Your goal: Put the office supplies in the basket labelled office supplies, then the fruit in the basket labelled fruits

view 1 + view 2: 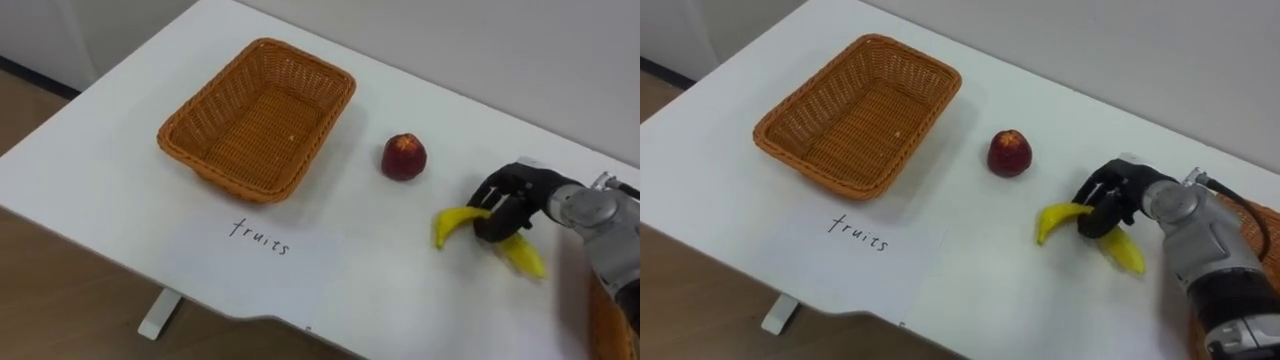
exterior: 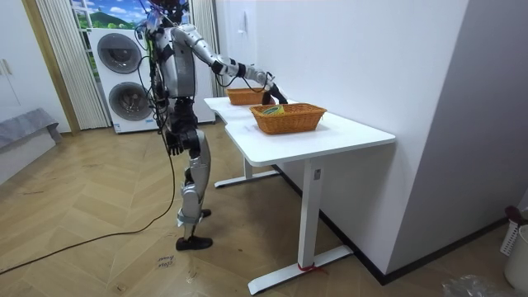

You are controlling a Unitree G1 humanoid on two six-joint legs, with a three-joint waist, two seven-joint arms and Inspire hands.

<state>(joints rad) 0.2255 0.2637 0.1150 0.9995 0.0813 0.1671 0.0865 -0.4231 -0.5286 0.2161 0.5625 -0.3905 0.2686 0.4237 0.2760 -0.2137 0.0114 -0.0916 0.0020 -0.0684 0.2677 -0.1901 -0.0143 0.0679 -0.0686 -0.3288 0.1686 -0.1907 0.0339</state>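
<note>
Right hand (image 1: pixel 503 206) closed round one banana (image 1: pixel 450 223), at four o'clock from one apple (image 1: pixel 404 157); one wicker basket (image 1: pixel 230 180) at the apple's nine o'clock.

From the robot's head, the two eye views look steeply down, close over the white table (image 1: pixel 90 190) and the wicker basket (image 1: pixel 258 115), the two nearly matching. The room view stands well off on the wooden floor (image 2: pixel 82 256), facing the table's end, and shares that tabletop and basket.
</note>
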